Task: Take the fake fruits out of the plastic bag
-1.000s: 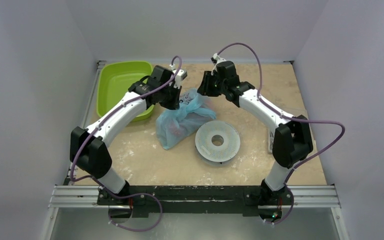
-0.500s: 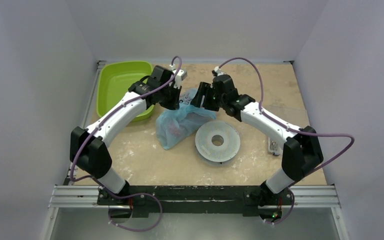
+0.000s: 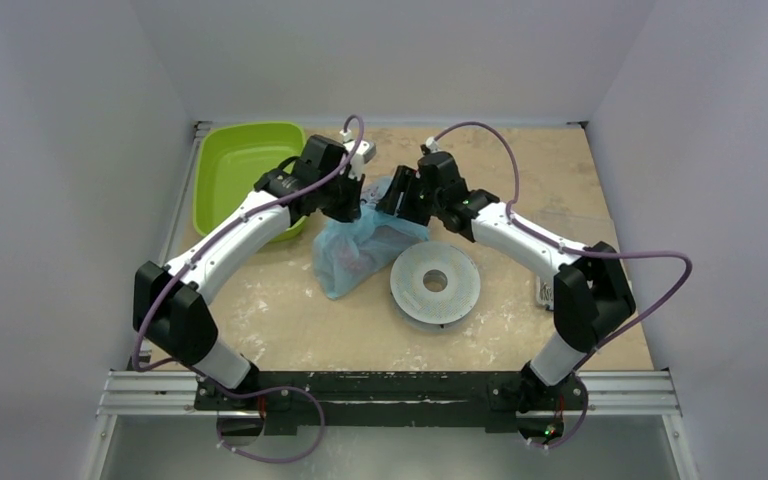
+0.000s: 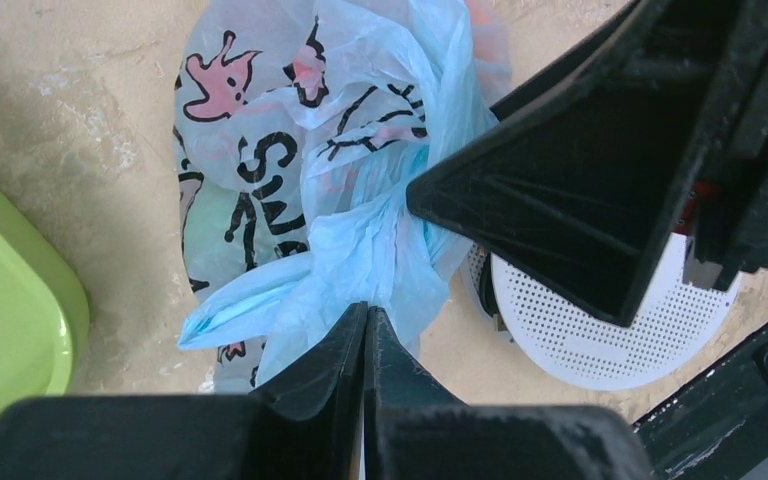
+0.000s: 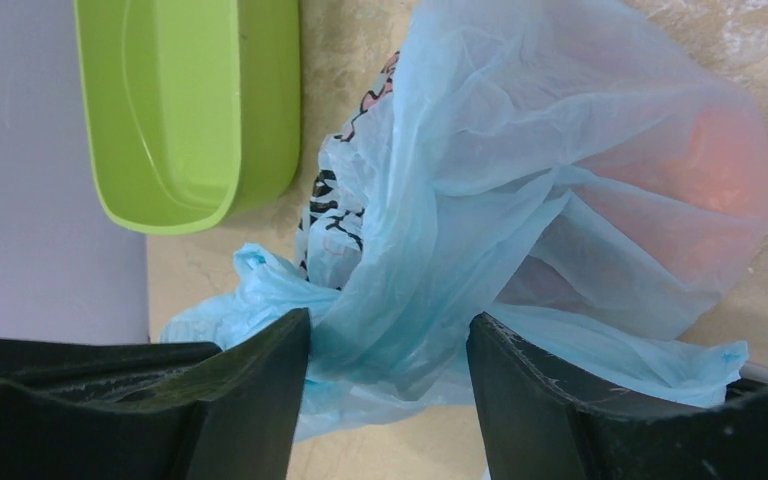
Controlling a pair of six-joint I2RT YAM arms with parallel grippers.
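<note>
**Right arm closes in on the bag's neck**

Over the last second the right arm has swung in toward the left one, and the right fingers (image 5: 260, 390) have spread apart. They now stand open on either side of a gathered fold of the plastic bag (image 5: 520, 150), and the film runs between them unclamped.

The left fingers (image 4: 345, 360) are pressed fully together on a twisted strand of the same blue film. This probably anchors the bag so that the other arm can pull the mouth open against it.

The fake fruits (image 5: 710, 170) are still inside. They show only as a reddish-orange round shape behind the translucent film, bulging out the end away from the grips.

The bag lies on the table (image 3: 290, 320) between the lime-green tray (image 3: 235, 170) and a white perforated disc (image 3: 435, 283), just beside both. The tray sits open close by and looks like a likely place for the fruits once they are out.
</note>
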